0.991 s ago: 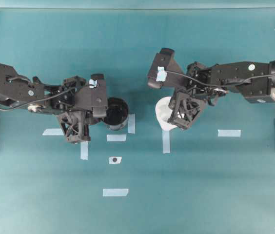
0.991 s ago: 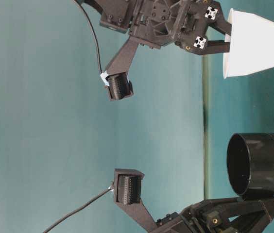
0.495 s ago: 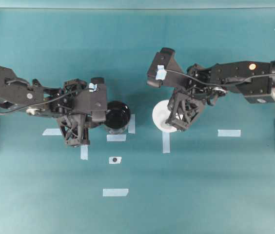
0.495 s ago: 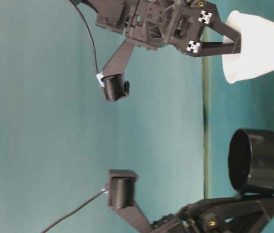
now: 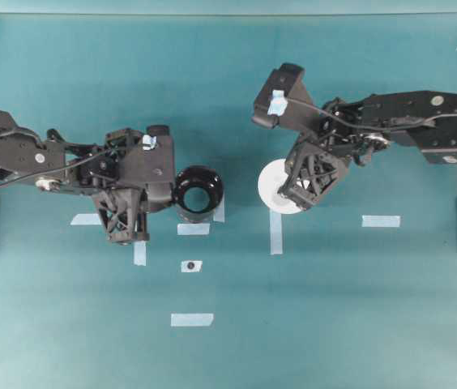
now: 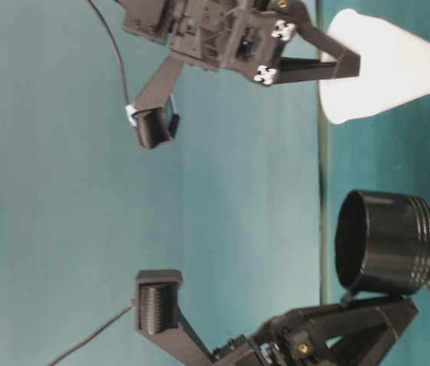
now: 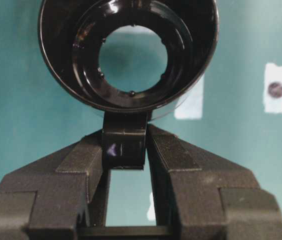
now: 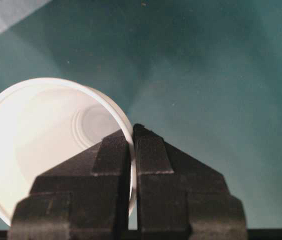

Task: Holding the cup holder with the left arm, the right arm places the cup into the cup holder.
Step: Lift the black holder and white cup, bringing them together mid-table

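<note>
The glossy black cup holder is held off the table left of centre, its open mouth facing up; it also shows in the table-level view and the left wrist view. My left gripper is shut on the holder's short tab handle. The white cup is lifted right of centre, mouth up; it shows in the table-level view and the right wrist view. My right gripper is shut on the cup's rim wall, one finger inside and one outside. Cup and holder are apart.
Several pale tape strips lie on the teal table, one under the cup, one below the holder, one at the right. A strip with a black dot lies nearer the front.
Both grippers have lifted their loads. The holder has risen a little and its mouth still faces upward. The right arm has raised the cup.
</note>
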{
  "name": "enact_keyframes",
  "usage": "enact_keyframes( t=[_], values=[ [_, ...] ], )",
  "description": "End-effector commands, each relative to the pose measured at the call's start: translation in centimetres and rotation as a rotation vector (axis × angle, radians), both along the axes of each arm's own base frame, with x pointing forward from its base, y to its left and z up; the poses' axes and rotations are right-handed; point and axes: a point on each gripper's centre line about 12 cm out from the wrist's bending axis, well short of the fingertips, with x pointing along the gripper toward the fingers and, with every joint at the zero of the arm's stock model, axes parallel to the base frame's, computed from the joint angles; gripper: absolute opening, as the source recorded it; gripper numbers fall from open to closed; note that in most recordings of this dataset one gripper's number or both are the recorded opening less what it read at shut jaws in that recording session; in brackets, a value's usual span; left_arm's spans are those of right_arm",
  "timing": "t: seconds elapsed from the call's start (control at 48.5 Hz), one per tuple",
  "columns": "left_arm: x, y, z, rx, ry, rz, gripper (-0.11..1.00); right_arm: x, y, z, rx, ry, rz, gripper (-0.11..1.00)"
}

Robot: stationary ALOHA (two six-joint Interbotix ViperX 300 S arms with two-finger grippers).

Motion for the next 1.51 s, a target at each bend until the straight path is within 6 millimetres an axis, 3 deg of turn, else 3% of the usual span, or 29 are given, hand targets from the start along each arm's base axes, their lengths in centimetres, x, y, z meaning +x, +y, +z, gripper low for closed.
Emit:
enact_keyframes(
  t=[0.0, 0.268, 0.846, 1.486],
  values=[
    [0.8, -0.1, 1.8, 0.008, -0.069, -0.007, 0.27, -0.1, -0.1, 4.5, -0.014, -0.124, -0.026, 0.04],
    [1.5, -0.3, 2.6, 0.013, -0.128, -0.015, 0.27, -1.0, 0.2, 5.9, -0.007, -0.131, -0.036, 0.04],
    [2.6, -0.6, 3.8, 0.018, -0.219, -0.026, 0.27, -3.0, 1.1, 11.7, -0.011, -0.302, -0.039, 0.04],
    [3.9, -0.5, 4.5, 0.023, -0.264, -0.027, 0.27, -1.7, 2.2, 14.8, -0.031, -0.428, 0.006, 0.04]
  ],
)
